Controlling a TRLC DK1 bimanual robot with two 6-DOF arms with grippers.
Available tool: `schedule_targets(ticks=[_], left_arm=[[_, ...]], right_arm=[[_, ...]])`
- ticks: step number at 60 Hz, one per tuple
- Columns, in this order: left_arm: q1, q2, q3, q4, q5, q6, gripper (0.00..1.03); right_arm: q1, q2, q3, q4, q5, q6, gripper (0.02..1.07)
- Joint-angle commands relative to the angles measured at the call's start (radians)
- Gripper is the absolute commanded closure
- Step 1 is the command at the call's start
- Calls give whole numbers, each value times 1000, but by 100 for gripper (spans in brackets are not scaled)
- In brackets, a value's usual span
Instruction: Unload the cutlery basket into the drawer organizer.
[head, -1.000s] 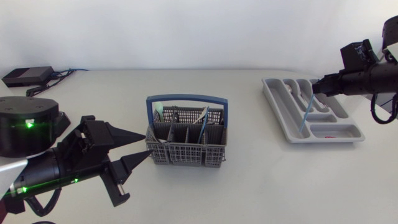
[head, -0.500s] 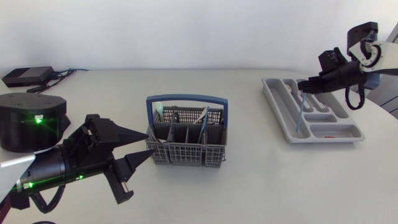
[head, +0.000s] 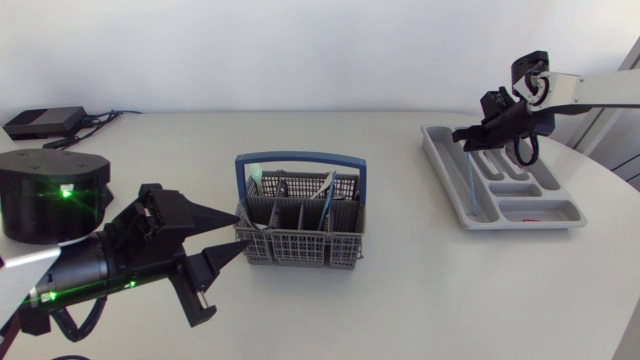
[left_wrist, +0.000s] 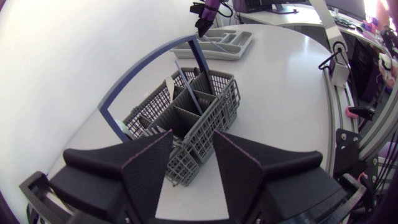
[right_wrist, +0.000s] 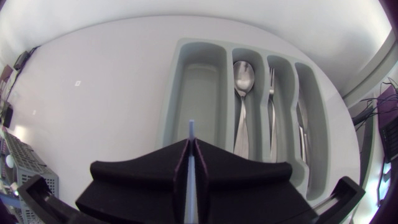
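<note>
The right gripper (head: 465, 138) hangs over the grey drawer organizer (head: 445, 160), its fingers pinched together on a thin pale-blue stick (head: 470, 185) that points down at the widest compartment. A spoon (right_wrist: 242, 74), a fork (right_wrist: 272, 93) and knives (right_wrist: 301, 124) lie in the slots beside it. Across the table, the left gripper (head: 235, 232) sits with its fingers spread apart at one end of the cutlery basket (head: 300, 238) — grey mesh, blue handle, several pieces standing inside.
</note>
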Motion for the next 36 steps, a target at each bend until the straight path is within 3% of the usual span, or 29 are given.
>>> schedule_targets(ticks=[1,7,18,36], left_arm=[[-8,10,25,5,-7,-15,56],[-9,10,23,5,-7,-16,56],[-19,18,31,5,-10,-16,56],[-132,145,122,31,-87,-58,52]], right_arm=[[4,72,55,-19,16,41,94],[6,119,93,-19,30,42,84],[9,124,90,4,45,42,82],[10,-34,-88,115,50,34,42]])
